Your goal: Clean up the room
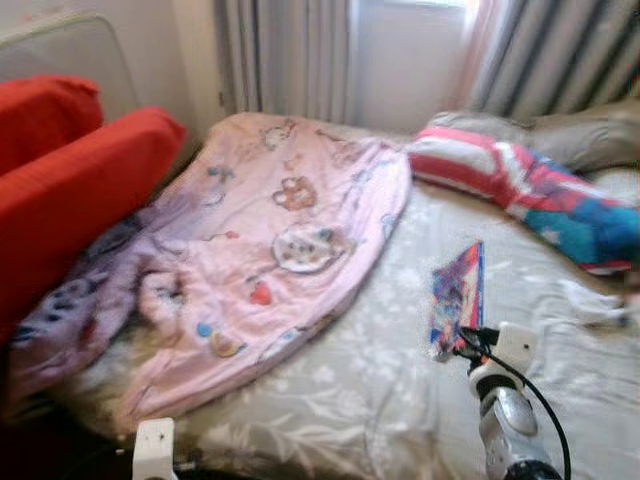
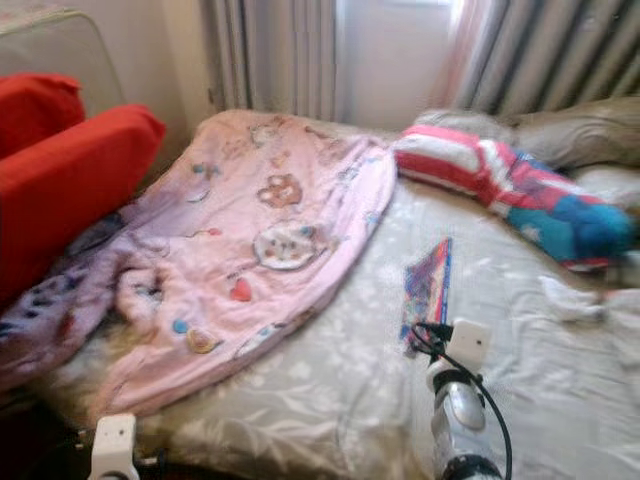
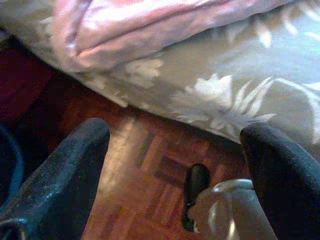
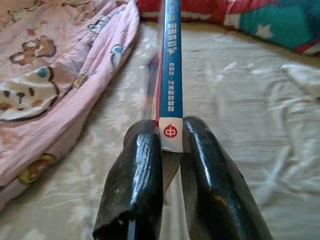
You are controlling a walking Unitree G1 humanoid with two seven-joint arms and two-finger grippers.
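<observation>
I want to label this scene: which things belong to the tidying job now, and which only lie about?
In the job: book, clamped in the right gripper; left gripper, open, low beside the bed.
Lying about: pink blanket, striped pillow, red cushions.

Book (image 4: 171, 75) cover unreadable, spine edge-on; red cushion (image 1: 70, 190) cut by frame edge

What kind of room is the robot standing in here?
Most likely a bedroom. There is a bed with a grey flowered sheet, a pink cartoon quilt spread over it, a striped pillow near the head, and curtains at the window behind.
</observation>
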